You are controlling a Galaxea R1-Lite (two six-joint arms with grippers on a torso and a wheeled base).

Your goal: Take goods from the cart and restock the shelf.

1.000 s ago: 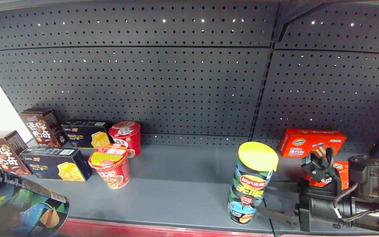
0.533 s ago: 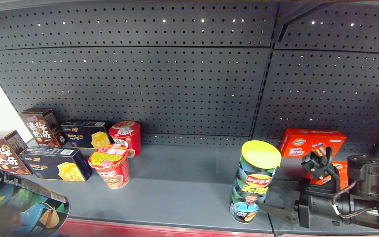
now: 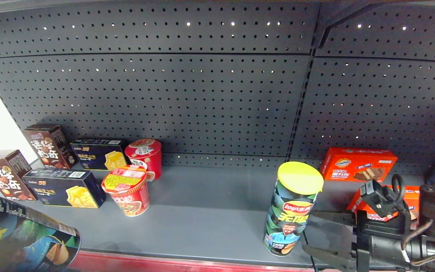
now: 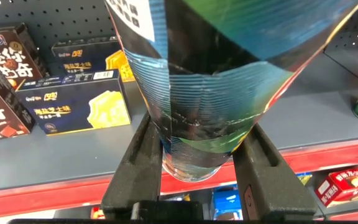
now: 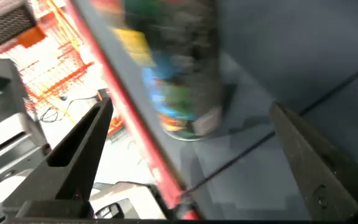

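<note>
A chips can with a yellow lid stands upright on the grey shelf, right of centre near the front edge. My right gripper is open just right of the can, and its fingers are clear of it. In the right wrist view the can is blurred beyond the spread fingers. My left gripper is shut on a second chips can, which it holds at the shelf's front left corner.
Two brown boxes, two dark blue boxes and two red noodle cups fill the shelf's left part. Orange boxes lie at the back right. A pegboard wall closes the back. The shelf's middle is free.
My right gripper has pulled back to the right, away from the yellow-lidded can, which now stands free. The left arm and its can have hardly moved.
</note>
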